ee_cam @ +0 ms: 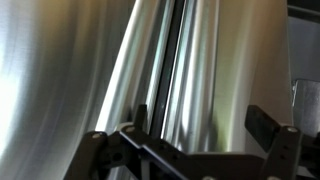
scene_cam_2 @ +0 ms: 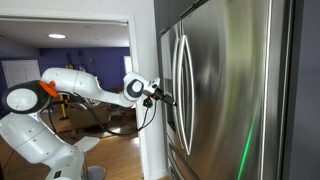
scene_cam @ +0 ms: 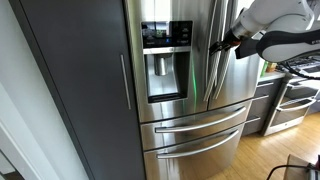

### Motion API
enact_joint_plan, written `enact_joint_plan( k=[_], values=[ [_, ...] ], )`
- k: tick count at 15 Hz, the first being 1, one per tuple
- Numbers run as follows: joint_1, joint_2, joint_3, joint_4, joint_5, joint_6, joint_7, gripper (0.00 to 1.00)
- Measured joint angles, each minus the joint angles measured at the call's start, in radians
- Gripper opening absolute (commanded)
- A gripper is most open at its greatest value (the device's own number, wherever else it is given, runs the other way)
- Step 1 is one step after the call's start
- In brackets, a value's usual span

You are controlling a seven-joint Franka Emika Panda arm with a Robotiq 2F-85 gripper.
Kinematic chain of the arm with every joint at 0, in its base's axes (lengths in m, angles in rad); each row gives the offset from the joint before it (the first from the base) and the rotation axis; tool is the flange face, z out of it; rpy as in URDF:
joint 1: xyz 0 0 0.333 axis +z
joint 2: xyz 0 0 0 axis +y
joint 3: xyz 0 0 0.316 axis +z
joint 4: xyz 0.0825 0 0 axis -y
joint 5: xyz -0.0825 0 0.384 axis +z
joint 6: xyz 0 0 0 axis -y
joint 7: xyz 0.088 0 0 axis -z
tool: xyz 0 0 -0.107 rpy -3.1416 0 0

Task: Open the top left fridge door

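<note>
The top left fridge door (scene_cam: 170, 110) is stainless steel with a black blue-lit display and a recessed dispenser. It is shut. Its long vertical bar handle (scene_cam: 206, 60) stands by the centre seam. In an exterior view the door is the narrow far panel, with its handle (scene_cam_2: 188, 90) beside it. My gripper (scene_cam: 221, 45) is open and empty, at upper-handle height just in front of the two centre handles (scene_cam_2: 166, 98). In the wrist view the open fingers (ee_cam: 200, 130) frame one handle and the dark seam (ee_cam: 172, 60). I cannot tell whether they touch.
The plain right fridge door (scene_cam: 232, 80) has its own handle beside the seam. Two drawers (scene_cam: 195, 135) lie below the doors. A dark grey cabinet panel (scene_cam: 85, 90) stands on the dispenser side. A stove (scene_cam: 290, 100) stands past the right door. The floor is wood.
</note>
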Motion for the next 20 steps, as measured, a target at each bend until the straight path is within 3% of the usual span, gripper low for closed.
enact_joint_plan(
  k=[5,7,8,17,20],
  values=[
    [-0.027,0.039,0.015,0.019,-0.023,0.055,0.0,0.98],
    [-0.028,0.055,0.018,0.023,-0.023,0.082,0.0,0.73],
    [-0.029,0.062,0.02,0.023,-0.023,0.095,0.0,0.7],
    [-0.055,0.058,0.023,0.018,-0.029,0.106,0.0,0.04],
    [-0.059,0.058,0.024,0.017,-0.03,0.107,0.005,0.09]
  ],
)
